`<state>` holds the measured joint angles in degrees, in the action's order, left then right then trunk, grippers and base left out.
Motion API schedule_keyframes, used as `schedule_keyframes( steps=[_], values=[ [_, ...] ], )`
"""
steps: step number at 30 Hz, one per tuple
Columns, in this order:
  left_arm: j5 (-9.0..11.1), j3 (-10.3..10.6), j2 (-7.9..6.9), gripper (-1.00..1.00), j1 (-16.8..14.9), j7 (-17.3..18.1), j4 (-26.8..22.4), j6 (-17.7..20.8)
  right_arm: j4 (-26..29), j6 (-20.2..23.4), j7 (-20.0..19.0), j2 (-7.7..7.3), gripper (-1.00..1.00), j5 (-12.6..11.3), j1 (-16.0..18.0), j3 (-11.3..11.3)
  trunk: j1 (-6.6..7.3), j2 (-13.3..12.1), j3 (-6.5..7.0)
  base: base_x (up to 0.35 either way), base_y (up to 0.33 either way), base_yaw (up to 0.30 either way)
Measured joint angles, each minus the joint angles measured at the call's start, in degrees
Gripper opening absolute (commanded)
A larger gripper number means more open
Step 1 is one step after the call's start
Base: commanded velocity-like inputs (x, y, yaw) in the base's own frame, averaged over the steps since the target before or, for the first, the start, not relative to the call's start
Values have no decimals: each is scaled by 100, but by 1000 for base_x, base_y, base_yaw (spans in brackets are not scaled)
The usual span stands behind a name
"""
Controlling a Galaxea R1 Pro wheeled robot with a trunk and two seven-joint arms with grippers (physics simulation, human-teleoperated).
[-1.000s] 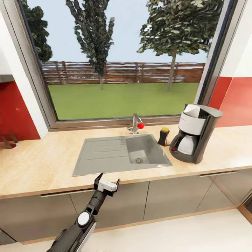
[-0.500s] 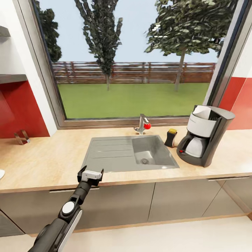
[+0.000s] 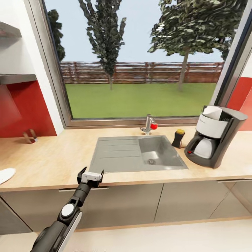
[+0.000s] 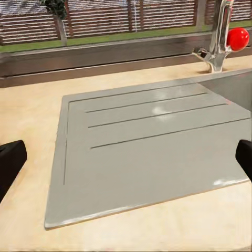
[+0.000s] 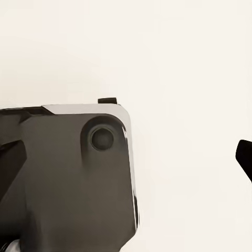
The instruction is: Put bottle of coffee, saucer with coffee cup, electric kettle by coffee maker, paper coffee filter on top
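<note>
Left gripper (image 3: 90, 174) sits low and left of centre in the head view, at the end of a dark arm rising from the lower left corner. Its two black fingers are spread apart with nothing between them, hanging at the front edge of the countertop (image 3: 52, 164). In the left wrist view both fingertips (image 4: 10, 160) appear at the side edges, with the grey sink (image 4: 142, 152) drainboard and the tap (image 4: 218, 42) with its red knob ahead.

Right gripper: the right wrist view shows a dark robot part against pale floor and one dark finger tip at the right edge; whether it is open or closed cannot be told.

Outward across the head view, the sink lies at centre. Right of it stands the bottle (image 3: 178, 138), yellow-capped, just beside the coffee maker (image 3: 216, 141) at the right edge; a white shape rests in the maker's top, possibly the filter. At the far left edge a flat white round thing, likely the saucer (image 3: 6, 174), lies on the countertop, partly cut off. Two shelves (image 3: 15, 78) are at upper left. Cup and kettle are not identifiable.

Judgement: bottle looks placed; saucer likely comes next. To do it well, bring the saucer fully into frame, approach low from the rim with fingers wide, and pinch the edge without pushing it off the front.
</note>
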<state>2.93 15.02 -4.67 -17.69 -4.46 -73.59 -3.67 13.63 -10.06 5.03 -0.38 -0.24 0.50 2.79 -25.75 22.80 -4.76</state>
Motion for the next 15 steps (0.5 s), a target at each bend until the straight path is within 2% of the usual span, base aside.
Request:
schedule_keyframes(
  steps=[15],
  values=[
    [2,-31,-6,100,1,-8,-1,7,-8,0,2,0,100,0,0,-6,1,1,0,103,304,272]
  ],
)
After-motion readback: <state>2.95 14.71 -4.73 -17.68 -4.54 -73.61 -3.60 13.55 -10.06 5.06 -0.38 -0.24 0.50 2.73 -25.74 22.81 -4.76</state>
